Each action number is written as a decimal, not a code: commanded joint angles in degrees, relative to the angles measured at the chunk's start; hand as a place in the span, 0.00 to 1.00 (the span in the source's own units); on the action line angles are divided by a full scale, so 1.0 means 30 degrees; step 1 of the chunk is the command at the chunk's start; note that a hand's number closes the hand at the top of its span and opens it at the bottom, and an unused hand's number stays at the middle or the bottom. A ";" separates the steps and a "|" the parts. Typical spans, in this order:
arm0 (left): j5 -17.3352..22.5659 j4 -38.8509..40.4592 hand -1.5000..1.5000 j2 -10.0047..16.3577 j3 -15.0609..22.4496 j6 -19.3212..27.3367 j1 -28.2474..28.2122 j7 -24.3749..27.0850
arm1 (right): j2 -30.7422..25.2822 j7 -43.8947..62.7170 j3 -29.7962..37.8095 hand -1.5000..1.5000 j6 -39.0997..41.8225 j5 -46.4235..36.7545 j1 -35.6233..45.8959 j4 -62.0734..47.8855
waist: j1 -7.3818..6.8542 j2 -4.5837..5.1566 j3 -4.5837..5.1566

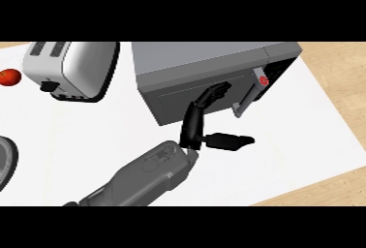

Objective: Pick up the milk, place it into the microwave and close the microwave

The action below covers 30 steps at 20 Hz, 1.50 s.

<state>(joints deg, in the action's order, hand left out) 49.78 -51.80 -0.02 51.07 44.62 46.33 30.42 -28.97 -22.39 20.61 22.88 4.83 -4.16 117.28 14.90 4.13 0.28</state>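
From here I count one microwave (207,58), with one handle (247,99) and one red button (262,81) on its front. There is one toaster (71,68), and it has two slots (44,48) on top. I see one small red round fruit (8,77). One dark round thing (6,164) is cut off by the edge, possibly a plate, so I count it as one. One grey forearm (143,177) shows, ending in one black hand (193,128). One desk (286,145) carries everything.
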 commanded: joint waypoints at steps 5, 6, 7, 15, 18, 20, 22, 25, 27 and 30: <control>0.1350 0.1438 0.00 0.0007 -0.1189 0.0629 0.1506 0.0663 | -0.0440 0.0276 0.0132 1.00 -0.0298 -0.0195 0.1251 -0.0545 | 0.0000 0.0270 -0.0005; 0.1400 0.1363 0.00 0.0007 -0.0860 0.0363 0.1467 0.0809 | -0.0660 0.0254 0.0250 1.00 -0.0322 -0.0223 0.1676 -0.0939 | -0.0198 0.0369 -0.0017; 0.1637 0.1492 0.00 0.0007 -0.1083 0.0371 0.1593 0.0772 | -0.0701 0.0424 0.0119 1.00 -0.0147 -0.0132 0.1526 -0.0791 | 0.0021 0.0325 0.0002; 0.2195 0.1277 0.00 0.0007 -0.0493 0.0172 0.1714 0.1454 | 0.1831 0.1142 -0.1700 0.00 0.0760 0.4020 0.1884 -0.2875 | -0.0312 0.0567 -0.0150; 0.2460 0.1742 0.00 0.0007 -0.0491 0.0219 0.1571 0.1782 | 0.1698 0.1485 -0.1453 0.00 0.1059 0.4930 0.2026 -0.3470 | -0.0008 0.0521 -0.0111; 0.2698 0.1830 0.00 0.0007 -0.0607 0.0167 0.1731 0.1839 | 0.1548 0.1740 -0.1527 0.00 0.1265 0.5303 0.2303 -0.3740 | 0.0034 0.0549 -0.0085; 0.2803 0.1950 0.00 0.0007 -0.0635 0.0032 0.1690 0.2205 | 0.1372 0.1881 -0.1354 0.00 0.1437 0.5796 0.2589 -0.4147 | -0.0001 0.0528 -0.0075; 0.3168 0.2020 0.00 0.0007 -0.0741 0.0181 0.1794 0.2307 | 0.1248 0.2026 -0.1215 0.00 0.1657 0.6377 0.2847 -0.4709 | 0.0204 0.0518 -0.0095; 0.3181 0.2076 0.00 0.0008 -0.0521 0.0247 0.1885 0.2436 | 0.0991 0.2205 -0.1223 0.00 0.2016 0.6789 0.3057 -0.5037 | 0.0333 0.0494 -0.0109; 0.3295 0.2310 0.00 0.0007 -0.0639 0.0121 0.1824 0.2882 | 0.0537 0.2383 -0.0752 0.00 0.2217 0.7457 0.3551 -0.5631 | 0.0180 0.0478 -0.0087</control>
<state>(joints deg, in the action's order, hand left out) 58.08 -49.83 -0.02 52.68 43.92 47.74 39.59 -26.17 -16.04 17.46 28.58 24.89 5.04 102.30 15.13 5.08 -0.10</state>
